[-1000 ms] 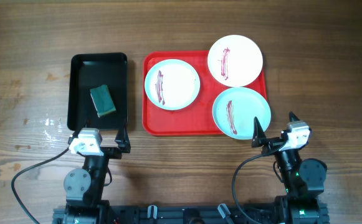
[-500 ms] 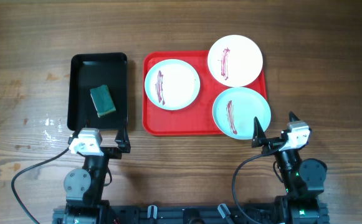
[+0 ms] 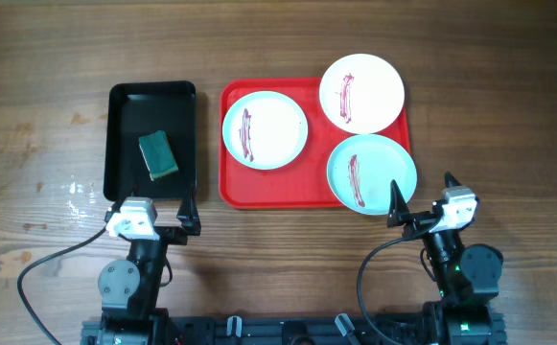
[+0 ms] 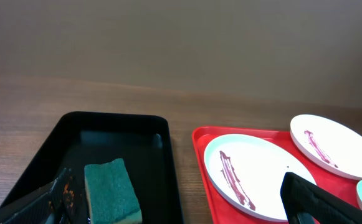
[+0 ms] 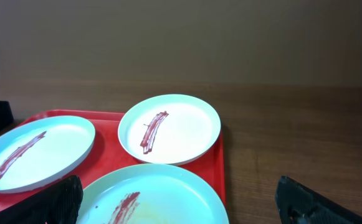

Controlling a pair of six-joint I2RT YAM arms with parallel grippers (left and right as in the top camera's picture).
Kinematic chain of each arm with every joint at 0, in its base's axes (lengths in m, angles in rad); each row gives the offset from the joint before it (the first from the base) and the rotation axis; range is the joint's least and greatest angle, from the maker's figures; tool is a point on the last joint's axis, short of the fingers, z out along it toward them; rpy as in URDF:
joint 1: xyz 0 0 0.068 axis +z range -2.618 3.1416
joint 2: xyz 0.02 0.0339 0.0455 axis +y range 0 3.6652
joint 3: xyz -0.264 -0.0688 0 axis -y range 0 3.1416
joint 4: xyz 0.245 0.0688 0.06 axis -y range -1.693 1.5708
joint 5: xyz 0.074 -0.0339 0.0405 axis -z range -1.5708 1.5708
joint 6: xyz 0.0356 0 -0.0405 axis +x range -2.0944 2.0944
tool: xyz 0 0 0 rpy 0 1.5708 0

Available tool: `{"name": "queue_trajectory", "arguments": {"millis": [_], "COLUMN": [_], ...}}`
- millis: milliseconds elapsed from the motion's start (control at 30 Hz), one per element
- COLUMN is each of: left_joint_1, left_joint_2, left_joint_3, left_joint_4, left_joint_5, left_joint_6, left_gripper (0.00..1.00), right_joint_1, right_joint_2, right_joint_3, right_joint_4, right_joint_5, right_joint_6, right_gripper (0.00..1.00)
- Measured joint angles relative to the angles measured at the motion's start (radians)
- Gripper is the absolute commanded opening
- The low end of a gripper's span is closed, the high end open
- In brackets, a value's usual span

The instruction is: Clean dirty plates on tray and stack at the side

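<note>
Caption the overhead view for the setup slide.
White plate and two mint plates sit streaked on the red tray; sponge in black tray; left gripper and right gripper open, empty.

Bright red rectangular tray (image 3: 259, 190), rounded corners and low rim, flat on the desk. At 10 o'clock on it, mint plate (image 3: 265, 129), wholly inside the rim. At 1 o'clock, white plate (image 3: 361, 92), overhanging the far right corner. At 4 o'clock, second mint plate (image 3: 371, 173), overlapping the right rim. All three round, shallow, upright, the last two touching, each with a dark red streak running 12 to 6.
</note>
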Motion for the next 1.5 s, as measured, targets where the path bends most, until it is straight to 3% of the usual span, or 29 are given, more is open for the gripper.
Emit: {"name": "queue_trajectory", "arguments": {"millis": [1167,1500], "left_joint_1": [0.0,0.0], "left_joint_2": [0.0,0.001], "left_joint_3": [0.0,0.0], "left_joint_4": [0.0,0.052], "left_joint_5": [-0.002,0.005], "left_joint_6": [0.0,0.0], "left_gripper": [1.0,1.0], "right_joint_1": [0.0,0.0], "right_joint_2": [0.0,0.0], "right_joint_3": [0.0,0.0], "right_joint_4": [0.011,0.079], "right_joint_5": [-0.002,-0.159], "right_joint_6": [0.003,0.055], "right_gripper": [0.99,1.0]}}
